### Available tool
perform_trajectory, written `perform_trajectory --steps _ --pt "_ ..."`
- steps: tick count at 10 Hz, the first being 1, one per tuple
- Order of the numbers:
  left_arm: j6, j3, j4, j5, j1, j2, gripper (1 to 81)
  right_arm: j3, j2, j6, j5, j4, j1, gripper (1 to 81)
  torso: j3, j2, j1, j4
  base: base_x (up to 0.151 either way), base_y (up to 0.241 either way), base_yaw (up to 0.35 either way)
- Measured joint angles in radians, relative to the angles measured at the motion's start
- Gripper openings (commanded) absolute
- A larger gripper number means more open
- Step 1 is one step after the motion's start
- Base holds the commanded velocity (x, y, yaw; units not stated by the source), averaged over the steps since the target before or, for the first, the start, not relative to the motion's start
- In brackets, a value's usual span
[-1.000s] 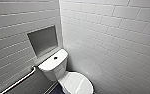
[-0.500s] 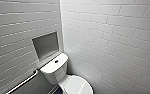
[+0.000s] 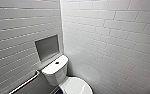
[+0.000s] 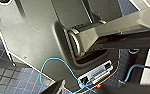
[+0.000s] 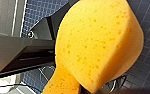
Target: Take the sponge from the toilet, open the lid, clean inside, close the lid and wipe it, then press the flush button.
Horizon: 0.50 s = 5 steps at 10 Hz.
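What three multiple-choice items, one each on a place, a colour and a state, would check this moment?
1. Where does the flush button sit? A on top of the toilet tank; B on a sink; C on a door.
2. What colour is the sponge? A blue; B orange-yellow; C white.
3. How is the lid? A raised; B down; C missing.
Answers: 1 A, the dark button lies mid-tank. 2 B, the right wrist view shows orange-yellow foam. 3 B, the white cover lies flat.
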Motion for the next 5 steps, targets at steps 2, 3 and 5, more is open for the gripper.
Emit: perform_trajectory --steps 2,3,5 --pt "0.000 -0.004 0.000 0.003 0.006 0.018 81.1 -0.002 0.000 0.000 -0.003 -0.001 -0.011 1.0 0.021 0.018 -0.013 0.000 0.000 0.000 0.000" --pt "0.000 -0.020 -0.001 0.003 0.006 0.025 81.1 -0.003 0.001 0.000 -0.004 -0.001 -0.011 1.0 0.023 0.021 -0.015 0.000 0.000 0.000 0.000" --pt "0.000 -0.071 -0.001 0.002 0.002 0.038 81.1 -0.016 0.014 0.000 -0.002 -0.001 -0.010 1.0 0.021 0.034 -0.023 0.000 0.000 0.000 0.000"
